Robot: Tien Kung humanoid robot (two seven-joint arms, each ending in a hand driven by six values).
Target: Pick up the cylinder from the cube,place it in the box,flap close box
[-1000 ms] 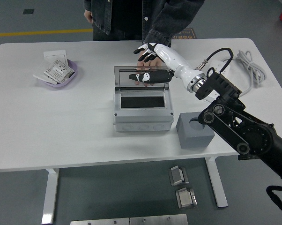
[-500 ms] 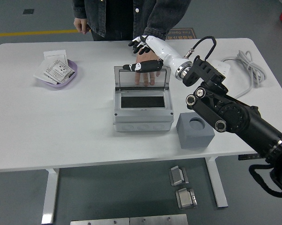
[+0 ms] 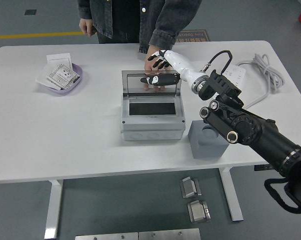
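Reaching in from the worktop's right edge, your right hand [image 3: 160, 70] sits at the top of the box's [image 3: 152, 120] clear lid [image 3: 150, 84], which stands upright along the box's far side. The fingers [image 3: 158, 79] are stretched out flat and relaxed, lying across the lid just below its upper edge with nothing grasped; the thumb side sits just behind the lid. The black arm crosses above the grey cube [image 3: 206, 141] and hides most of its top, so you cannot tell whether anything sits in it.

The box stands near the middle of the worktop, its body grey, with a dark rectangular opening facing up. The cylinder cannot be made out in the box or on the cube from this view.

A person stands at the far edge, and one hand [image 3: 151, 54] rests on the worktop just behind the lid, close beside your white-and-black fingers.

Toward the far left corner you have a purple tray [image 3: 76, 80] with small packets in it. A white cable [image 3: 263, 67] lies coiled near the far right corner.
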